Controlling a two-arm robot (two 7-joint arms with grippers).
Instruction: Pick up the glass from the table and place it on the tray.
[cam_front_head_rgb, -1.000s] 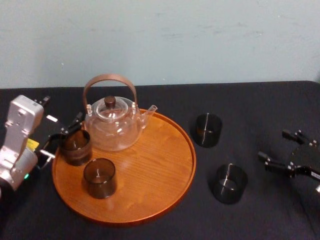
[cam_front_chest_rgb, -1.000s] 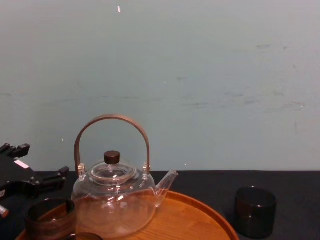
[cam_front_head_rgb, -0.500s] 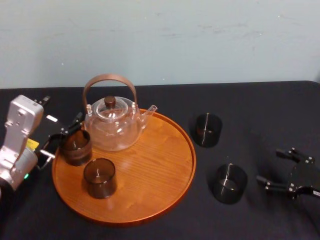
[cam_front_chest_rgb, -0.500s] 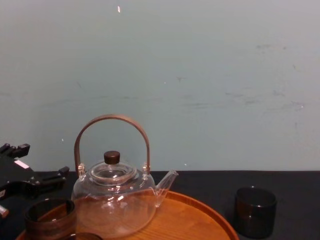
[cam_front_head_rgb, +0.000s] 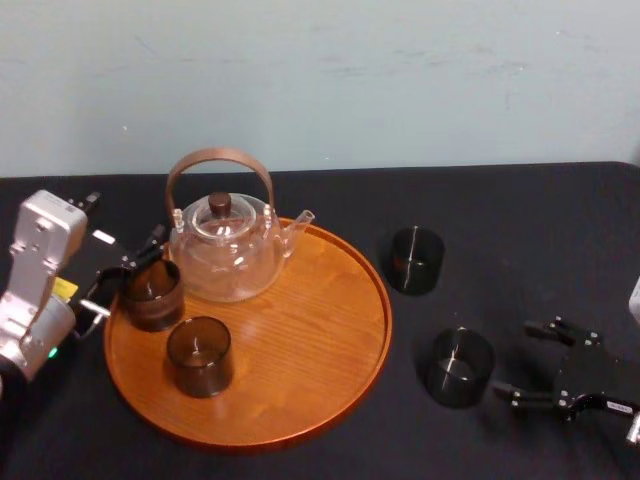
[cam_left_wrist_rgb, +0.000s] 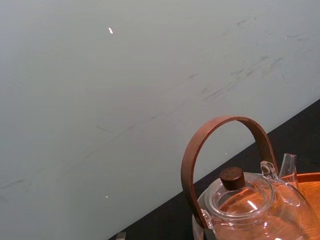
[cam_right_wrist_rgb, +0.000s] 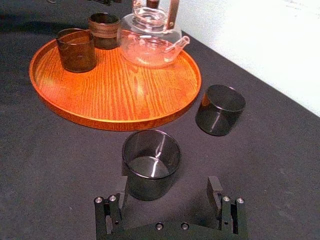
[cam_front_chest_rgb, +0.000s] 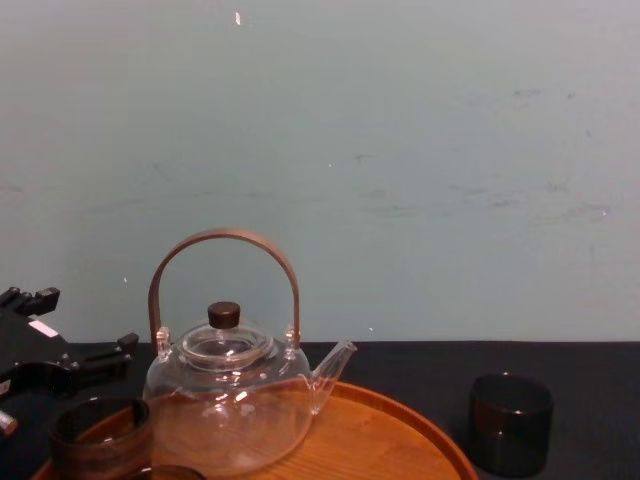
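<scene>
- Since the earlier frames, the right claw (cam_front_head_rgb: 515, 360) has shifted from mid right to the lower right of the head view, closer to the near glass (cam_front_head_rgb: 460, 367). The left claw (cam_front_head_rgb: 125, 275) has not moved.
- Task item: the near glass is a short, straight-walled cylinder of dark smoky glass, upright, open end up, with light glinting on its inner wall.
- Location: the near glass stands on the black counter (cam_front_head_rgb: 500, 200), lower right of centre in the head view, apart from the rim of the tray (cam_front_head_rgb: 300, 340).
- Surroundings: a second dark glass (cam_front_head_rgb: 415, 260) stands on the counter above it in the frame, also off the tray.
- On the tray: a clear teapot (cam_front_head_rgb: 228, 255) with a brown hoop handle, a banded glass (cam_front_head_rgb: 152, 293) at the left edge and a smoky glass (cam_front_head_rgb: 200, 355) below it.
- Nothing stands between the near glass and the tray rim.
- Right claw state: fingers spread wide, holding nothing.
- Relation: in the right wrist view the near glass (cam_right_wrist_rgb: 151, 162) stands just ahead of the right claw (cam_right_wrist_rgb: 167, 195), off centre, nearer one finger. Contact cannot be told.
- Left claw state: fingers apart, just beside the banded glass.
</scene>
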